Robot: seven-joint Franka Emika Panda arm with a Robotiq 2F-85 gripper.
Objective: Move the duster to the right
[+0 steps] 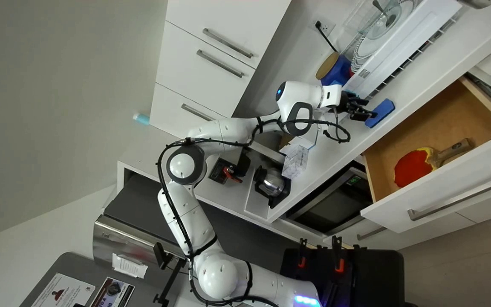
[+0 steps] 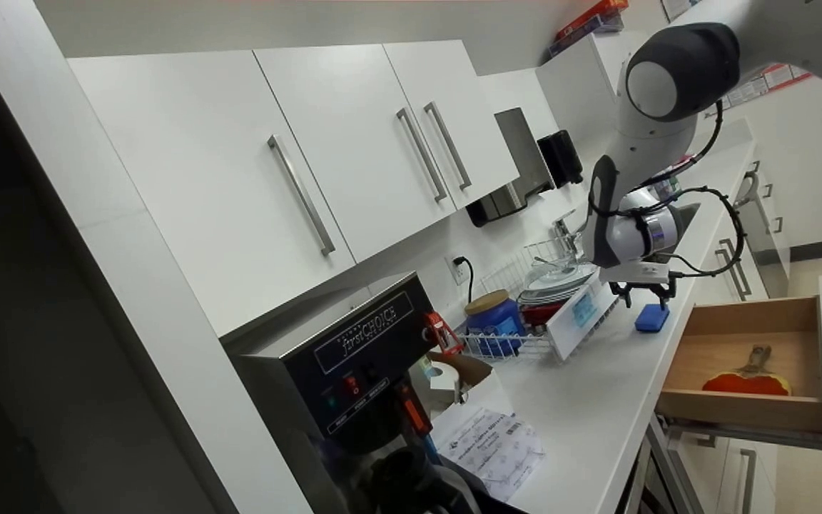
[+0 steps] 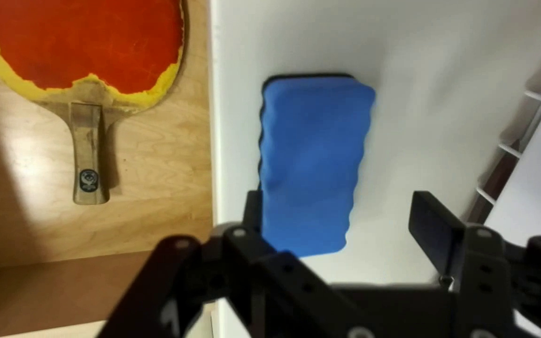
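The duster point(image 3: 315, 159) is a blue, roughly rectangular block with a dark edge. It lies on the white counter near the front edge, and it also shows in both exterior views point(image 1: 380, 113) point(image 2: 651, 318). My gripper point(image 3: 338, 206) is open, with nothing between its fingers that I can see held. In the wrist view the left finger overlaps the duster's left edge, and the right finger is over bare counter to its right. In both exterior views the gripper point(image 1: 371, 108) point(image 2: 645, 305) is close above the duster; whether a finger touches it I cannot tell.
An open drawer point(image 1: 431, 121) below the counter edge holds a red paddle point(image 3: 87, 47) with a wooden handle. A dish rack point(image 2: 582, 314) with plates stands behind the duster. A blue jar point(image 2: 494, 325) and a white patterned box point(image 2: 489, 446) stand along the counter.
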